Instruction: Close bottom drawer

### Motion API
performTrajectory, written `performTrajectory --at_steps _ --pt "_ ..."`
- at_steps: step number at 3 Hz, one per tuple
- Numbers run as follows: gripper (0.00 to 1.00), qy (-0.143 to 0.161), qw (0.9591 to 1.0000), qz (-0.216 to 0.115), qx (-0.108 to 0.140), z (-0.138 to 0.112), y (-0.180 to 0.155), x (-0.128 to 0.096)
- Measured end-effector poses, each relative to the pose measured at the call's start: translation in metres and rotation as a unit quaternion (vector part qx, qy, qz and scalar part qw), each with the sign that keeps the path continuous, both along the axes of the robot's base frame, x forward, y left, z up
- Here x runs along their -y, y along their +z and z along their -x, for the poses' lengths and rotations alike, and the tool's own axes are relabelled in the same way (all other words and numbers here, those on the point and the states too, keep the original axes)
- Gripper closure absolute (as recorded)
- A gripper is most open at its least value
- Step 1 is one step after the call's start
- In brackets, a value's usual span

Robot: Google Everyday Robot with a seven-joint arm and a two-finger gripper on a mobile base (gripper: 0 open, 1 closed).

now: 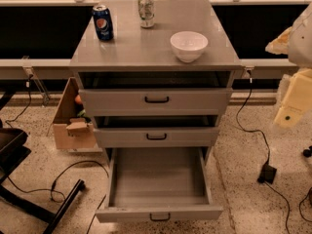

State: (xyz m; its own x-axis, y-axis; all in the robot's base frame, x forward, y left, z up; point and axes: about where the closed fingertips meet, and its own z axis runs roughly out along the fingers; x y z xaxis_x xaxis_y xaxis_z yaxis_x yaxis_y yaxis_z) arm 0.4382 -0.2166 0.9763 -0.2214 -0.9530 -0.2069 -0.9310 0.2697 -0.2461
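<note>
The grey cabinet (146, 50) stands in the middle of the camera view with three drawers. The bottom drawer (158, 179) is pulled far out towards me. It is a wide shallow grey tray, empty inside, with a slim front panel and a small black handle (160, 217). The middle drawer (156, 137) and the top drawer (156, 101) stand slightly out. My gripper (292, 104) is the cream-coloured part at the right edge, to the right of the cabinet at top-drawer height. It is well apart from the bottom drawer and touches nothing.
On the cabinet top stand a blue soda can (103, 22), a silver can (146, 10) and a white bowl (188, 46). A cardboard box (73, 121) sits left of the cabinet. Black chair legs (29, 199) and cables lie at the left; a black adapter (267, 173) lies at the right.
</note>
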Motion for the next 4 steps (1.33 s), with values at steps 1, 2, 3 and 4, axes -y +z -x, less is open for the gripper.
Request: performTrajectory --at_steps 1,2,3,4 --pt "0.0 0.0 1.0 0.0 0.0 0.0 0.0 0.0" --pt "0.0 -0.012 0.9999 0.005 0.002 -0.005 0.003 0.002" --pt "0.0 -0.056 0.9982 0.021 -0.002 -0.003 -0.017 0.003" --pt "0.0 -0.084 0.9958 0.033 -0.014 0.016 -0.067 -0.005"
